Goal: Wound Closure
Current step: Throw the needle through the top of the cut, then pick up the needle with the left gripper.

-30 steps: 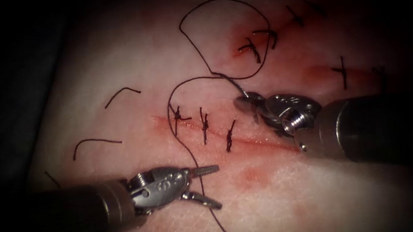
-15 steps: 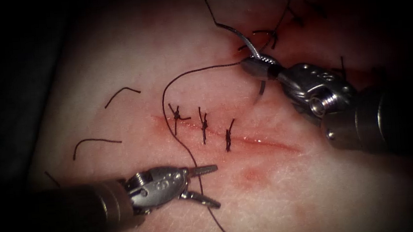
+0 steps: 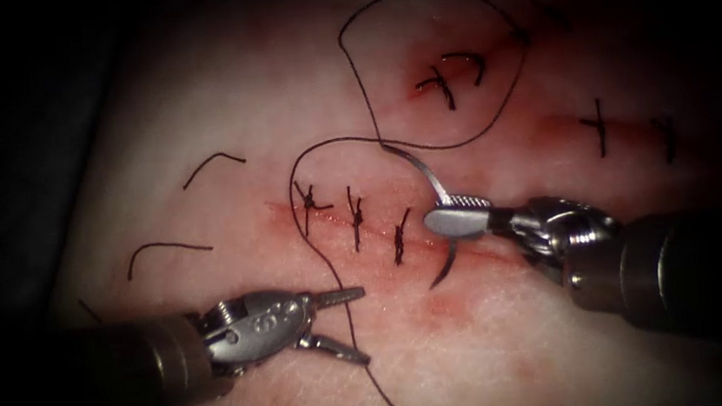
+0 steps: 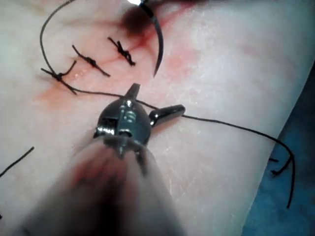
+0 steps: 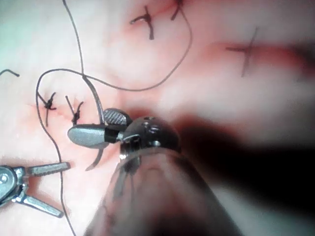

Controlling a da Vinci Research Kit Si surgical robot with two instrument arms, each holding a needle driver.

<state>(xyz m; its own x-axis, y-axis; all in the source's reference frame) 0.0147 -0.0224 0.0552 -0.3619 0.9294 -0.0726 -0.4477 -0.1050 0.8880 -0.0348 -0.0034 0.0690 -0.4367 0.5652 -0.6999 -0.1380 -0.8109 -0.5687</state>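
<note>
Your right tool (image 3: 454,214) grips the curved needle (image 3: 439,222) mid-curve above the cut (image 3: 470,250) — tip free, at six o'clock, not in the tissue (image 3: 222,110). Your left tool (image 3: 350,324) gapes wide — holding nothing, thread (image 3: 332,271) passing between its jaws.

Nothing much for scenery: dark grey surface (image 3: 20,145) out behind the left tool (image 3: 361,327), fading to black. Blue surface (image 4: 295,211) off beside it. Strong light up close.
</note>
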